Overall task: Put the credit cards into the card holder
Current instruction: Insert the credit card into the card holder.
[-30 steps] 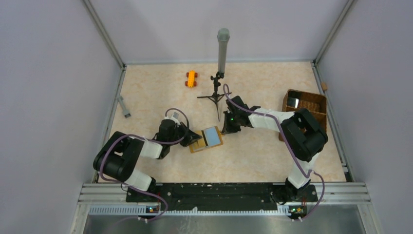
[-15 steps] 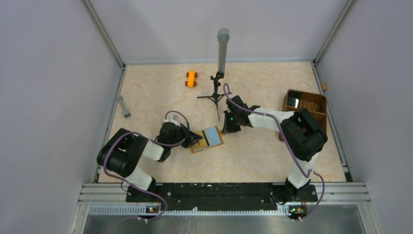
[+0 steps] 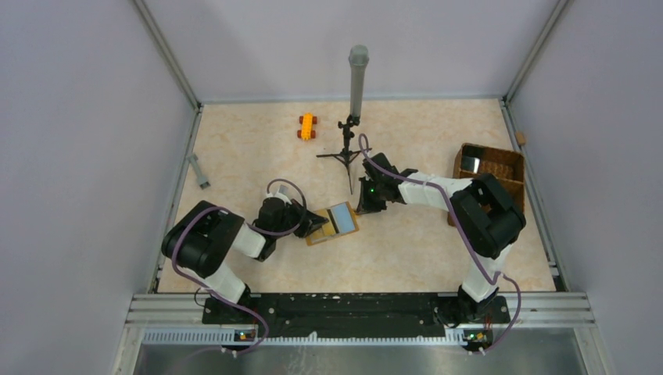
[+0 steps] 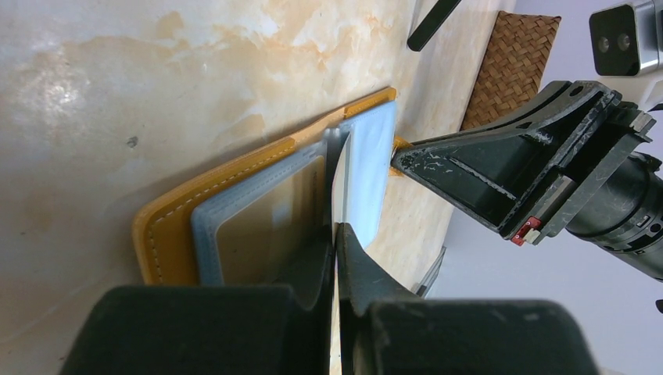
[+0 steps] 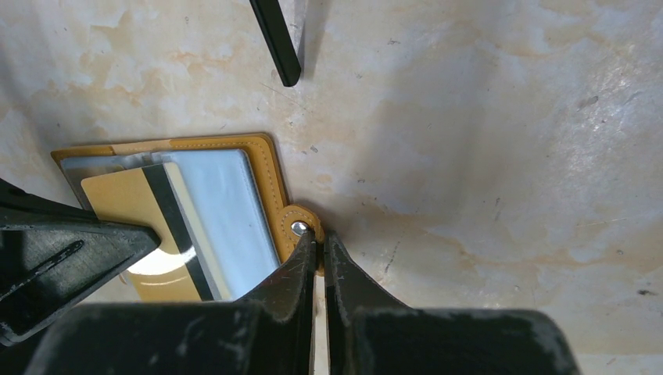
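On the marbled table (image 3: 422, 250), the open card holder (image 3: 335, 221) lies at centre. Your right gripper (image 5: 314, 244), at its 3 o'clock, has its jaws together, tips pressing the snap tab (image 5: 301, 228); hold that pinned. Your left gripper (image 4: 338, 234), at 9 o'clock, pinches a striped credit card (image 5: 125, 199); tilt it flatter and slide it into the clear sleeve (image 4: 258, 226). The left wrist shows the card edge-on; the right wrist and top external views show its face.
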Controlling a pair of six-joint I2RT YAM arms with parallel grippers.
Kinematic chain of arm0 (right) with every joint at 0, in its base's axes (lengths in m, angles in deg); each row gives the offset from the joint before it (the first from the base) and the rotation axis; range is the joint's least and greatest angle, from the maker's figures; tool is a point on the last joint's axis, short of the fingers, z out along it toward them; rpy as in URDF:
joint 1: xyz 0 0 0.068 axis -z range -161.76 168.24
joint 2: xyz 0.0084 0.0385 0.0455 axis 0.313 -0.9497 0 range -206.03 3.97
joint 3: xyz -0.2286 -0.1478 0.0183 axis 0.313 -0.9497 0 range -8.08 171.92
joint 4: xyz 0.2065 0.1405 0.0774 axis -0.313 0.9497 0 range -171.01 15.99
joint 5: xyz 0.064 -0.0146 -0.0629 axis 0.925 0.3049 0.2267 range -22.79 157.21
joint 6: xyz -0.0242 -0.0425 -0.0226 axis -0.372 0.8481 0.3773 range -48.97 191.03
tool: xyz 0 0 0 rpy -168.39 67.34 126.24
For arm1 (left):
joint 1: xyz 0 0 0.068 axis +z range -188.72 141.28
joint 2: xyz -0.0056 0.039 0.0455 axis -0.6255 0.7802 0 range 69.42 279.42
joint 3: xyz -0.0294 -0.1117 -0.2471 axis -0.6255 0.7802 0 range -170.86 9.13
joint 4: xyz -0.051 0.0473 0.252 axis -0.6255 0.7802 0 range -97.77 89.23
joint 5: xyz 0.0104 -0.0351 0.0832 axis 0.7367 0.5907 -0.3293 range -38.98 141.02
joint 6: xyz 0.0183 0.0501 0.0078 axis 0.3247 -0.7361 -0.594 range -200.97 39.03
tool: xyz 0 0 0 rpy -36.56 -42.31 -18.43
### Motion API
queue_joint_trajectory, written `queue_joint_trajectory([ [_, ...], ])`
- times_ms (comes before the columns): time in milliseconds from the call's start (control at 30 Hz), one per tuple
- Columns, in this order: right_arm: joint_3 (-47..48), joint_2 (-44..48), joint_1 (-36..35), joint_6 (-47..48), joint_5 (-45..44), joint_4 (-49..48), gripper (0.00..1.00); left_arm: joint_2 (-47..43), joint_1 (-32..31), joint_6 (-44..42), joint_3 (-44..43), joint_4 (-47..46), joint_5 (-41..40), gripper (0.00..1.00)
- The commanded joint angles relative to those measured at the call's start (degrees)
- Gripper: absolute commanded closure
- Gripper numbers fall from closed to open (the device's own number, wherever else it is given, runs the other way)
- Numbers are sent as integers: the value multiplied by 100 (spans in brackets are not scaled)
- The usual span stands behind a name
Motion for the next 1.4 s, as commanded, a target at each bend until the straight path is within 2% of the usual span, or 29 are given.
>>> queue_joint_trajectory([
  [0, 99, -205, -23, 59, -447, 313, 100, 138, -53, 23, 58, -143, -6, 100],
  [200, 104, -199, -23, 57, -472, 339, 100, 104, -53, -19, 33, -24, -13, 100],
  [400, 84, -140, -23, 67, -521, 388, 100, -381, -54, -571, -287, 1219, -241, 71],
  [633, 81, -116, -23, 77, -541, 384, 100, -1173, -63, -1441, -793, 3085, -775, 52],
  [733, 84, -111, -28, 78, -521, 365, 100, -1339, -58, -1653, -939, 3653, -908, 47],
  [867, 86, -111, -32, 82, -518, 358, 100, -1396, -60, -1691, -996, 3887, -905, 45],
  [1367, 102, -138, -76, 85, -500, 330, 100, -666, -370, -1435, -1254, 3384, -612, 49],
])
